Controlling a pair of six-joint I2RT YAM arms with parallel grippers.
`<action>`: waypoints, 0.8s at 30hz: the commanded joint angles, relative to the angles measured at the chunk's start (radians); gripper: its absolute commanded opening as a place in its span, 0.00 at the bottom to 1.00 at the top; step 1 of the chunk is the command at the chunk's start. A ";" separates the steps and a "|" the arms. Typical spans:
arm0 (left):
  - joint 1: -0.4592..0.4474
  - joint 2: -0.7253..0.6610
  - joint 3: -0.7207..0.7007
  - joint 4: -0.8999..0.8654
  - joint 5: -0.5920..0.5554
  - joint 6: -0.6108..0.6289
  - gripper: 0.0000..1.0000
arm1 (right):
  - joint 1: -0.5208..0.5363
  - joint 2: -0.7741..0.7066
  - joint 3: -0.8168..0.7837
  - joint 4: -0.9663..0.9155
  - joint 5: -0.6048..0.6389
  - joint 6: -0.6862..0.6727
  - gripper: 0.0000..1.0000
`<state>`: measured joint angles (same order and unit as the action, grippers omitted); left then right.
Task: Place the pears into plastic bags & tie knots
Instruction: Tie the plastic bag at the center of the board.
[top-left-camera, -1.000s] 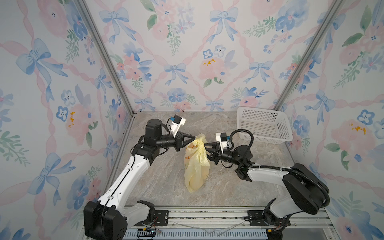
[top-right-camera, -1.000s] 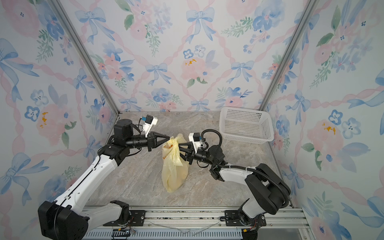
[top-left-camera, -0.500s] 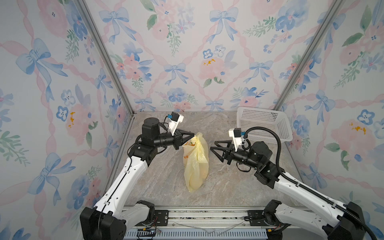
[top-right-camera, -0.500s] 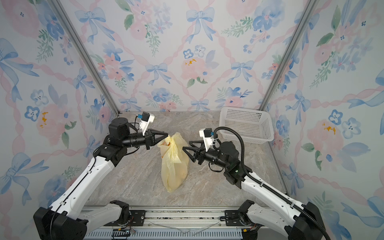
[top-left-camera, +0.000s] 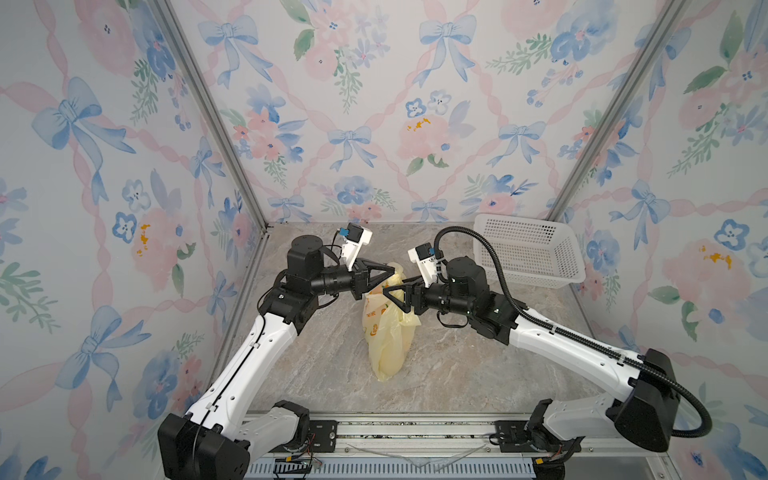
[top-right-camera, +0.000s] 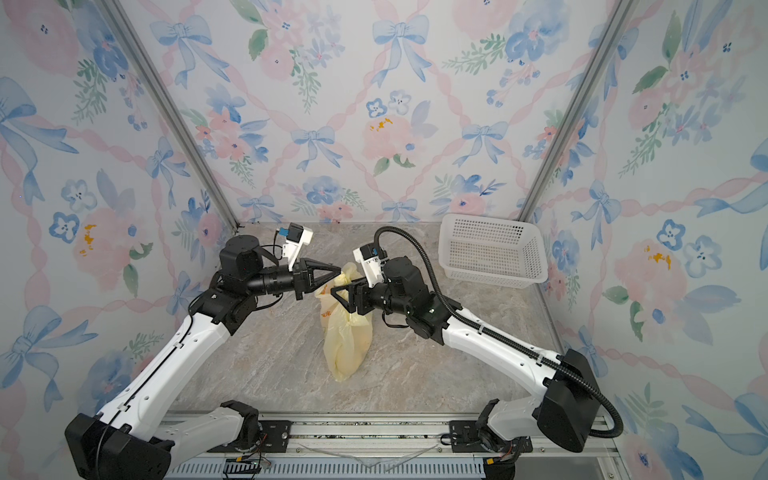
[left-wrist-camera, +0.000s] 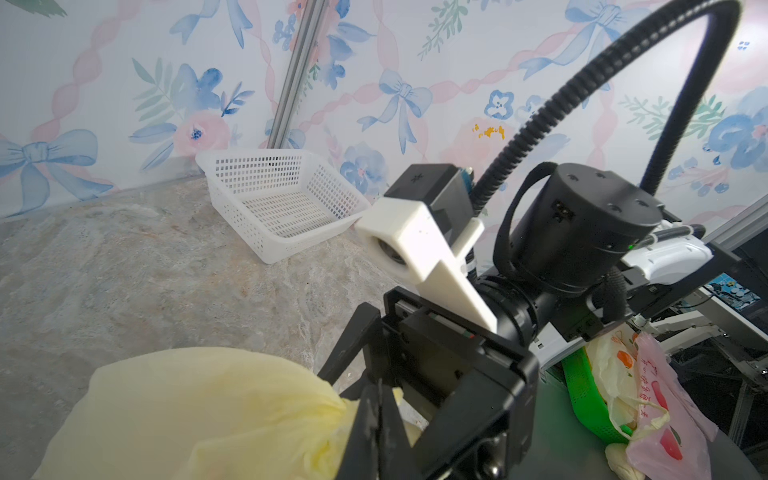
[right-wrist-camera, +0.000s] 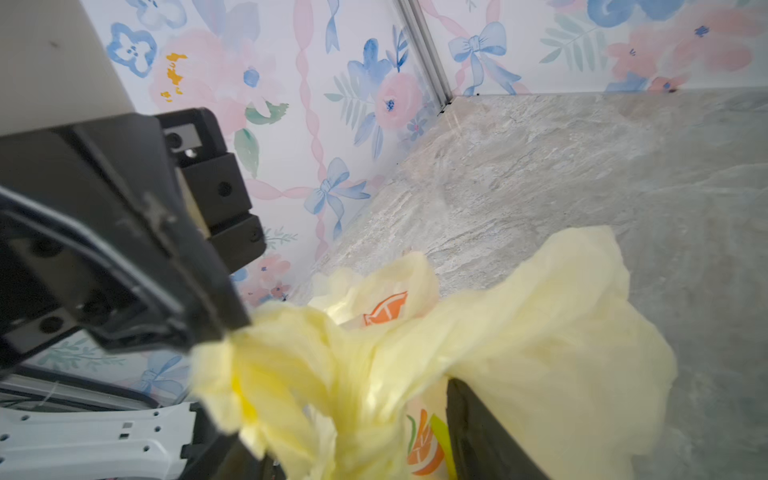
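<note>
Knot step. My left gripper (top-left-camera: 391, 272) is clamped on a handle (right-wrist-camera: 249, 345) of the bag (top-left-camera: 388, 340), which stands at the middle of the table (top-left-camera: 457, 374). My right gripper (top-left-camera: 392, 296) is spread at the bag's neck. I judge it should next catch the other handle.

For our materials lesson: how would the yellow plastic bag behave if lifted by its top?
Probably floppy: the plastic bag is thin crumpled film, bunched where the left hand pinches its top. Likely bottom-heavy: its lower part bulges, so it should hang and sway. Contents are hidden, so weight is a guess.
</note>
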<state>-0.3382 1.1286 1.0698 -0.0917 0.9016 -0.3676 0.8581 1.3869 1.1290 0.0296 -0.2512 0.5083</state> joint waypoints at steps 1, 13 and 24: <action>-0.017 -0.023 -0.001 0.089 -0.005 -0.056 0.00 | -0.007 0.003 0.022 -0.004 0.059 -0.005 0.46; -0.024 -0.023 -0.046 -0.004 -0.112 0.062 0.78 | -0.041 -0.029 -0.029 0.059 0.012 0.019 0.01; -0.028 0.033 -0.059 -0.005 -0.137 0.098 0.08 | -0.040 -0.058 -0.029 0.017 0.009 0.023 0.04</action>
<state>-0.3607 1.1683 1.0172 -0.0860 0.7895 -0.2966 0.8234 1.3785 1.1011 0.0593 -0.2314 0.5243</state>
